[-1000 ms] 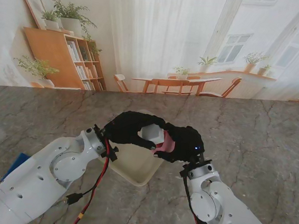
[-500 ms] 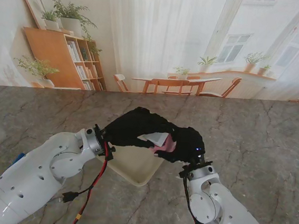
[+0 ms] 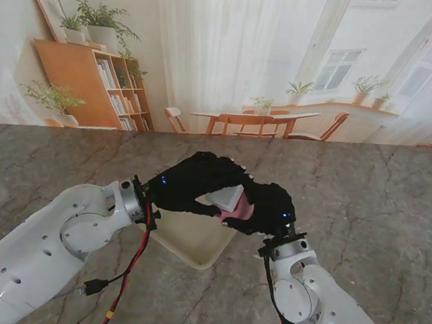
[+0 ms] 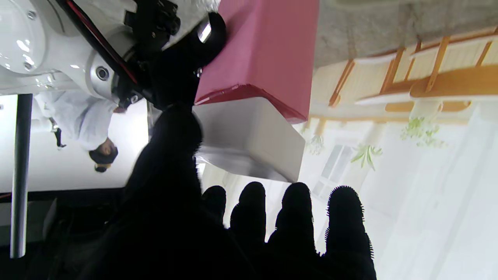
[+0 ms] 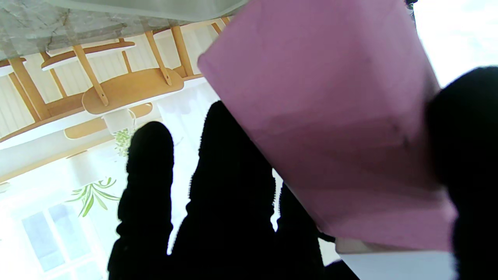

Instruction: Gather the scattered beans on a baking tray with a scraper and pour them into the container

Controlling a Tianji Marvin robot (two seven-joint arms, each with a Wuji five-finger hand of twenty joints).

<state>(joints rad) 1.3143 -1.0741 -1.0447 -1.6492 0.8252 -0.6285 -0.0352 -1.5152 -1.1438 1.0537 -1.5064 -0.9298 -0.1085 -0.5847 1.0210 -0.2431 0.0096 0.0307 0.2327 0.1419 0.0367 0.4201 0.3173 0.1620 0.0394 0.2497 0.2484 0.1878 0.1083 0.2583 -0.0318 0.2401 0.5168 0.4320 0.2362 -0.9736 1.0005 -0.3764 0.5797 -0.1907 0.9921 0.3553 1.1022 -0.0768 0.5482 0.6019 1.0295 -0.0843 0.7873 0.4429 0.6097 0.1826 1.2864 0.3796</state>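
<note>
The cream baking tray (image 3: 193, 240) is lying nearest on the marble table (image 3: 366, 192). Above its far edge, the right hand (image 3: 261, 210) is grasping the pink-and-white container (image 3: 231, 202), while the left hand (image 3: 195, 181) is curling over the container's white end; whether it is gripping, I cannot tell.

You see a grey-brown marble-patterned bench (image 3: 365, 199) with dark veining, spanning the full width of the stand view. One cream baking tray (image 3: 193, 240) lies flat on it, near the middle, slightly to the left and close to you. Its rounded near corner is visible; its far part is hidden. You cannot make out any beans on the tray.
</note>
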